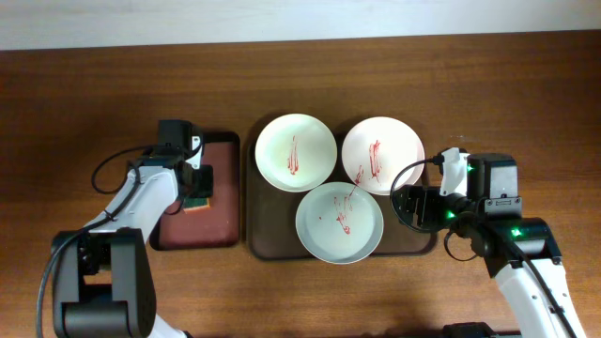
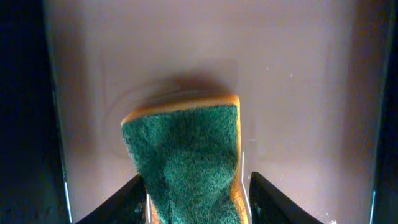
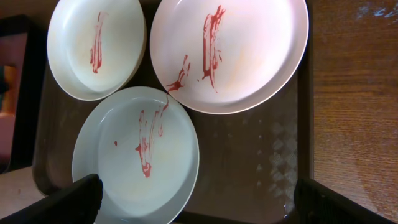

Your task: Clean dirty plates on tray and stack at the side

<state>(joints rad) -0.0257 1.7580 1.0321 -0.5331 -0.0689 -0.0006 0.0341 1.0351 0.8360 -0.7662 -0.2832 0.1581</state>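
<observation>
Three plates with red streaks lie on the dark brown tray (image 1: 266, 235): a white plate (image 1: 296, 152) at the back left, a white plate (image 1: 382, 155) at the back right, and a pale greenish plate (image 1: 339, 222) in front. My right gripper (image 1: 413, 207) is open and empty over the tray's right side. In the right wrist view its fingers (image 3: 205, 202) span the greenish plate's (image 3: 137, 155) edge and bare tray (image 3: 261, 162), with both white plates (image 3: 93, 50) (image 3: 249, 56) beyond. My left gripper (image 2: 196, 205) is closing on a green-and-orange sponge (image 2: 186, 155).
The sponge (image 1: 197, 203) sits on a smaller reddish-brown tray (image 1: 223, 178) with a black rim, left of the big tray; its floor shows in the left wrist view (image 2: 298, 74). Wooden table (image 1: 75, 94) surrounds both trays. The right arm's body (image 1: 507, 225) is at the lower right.
</observation>
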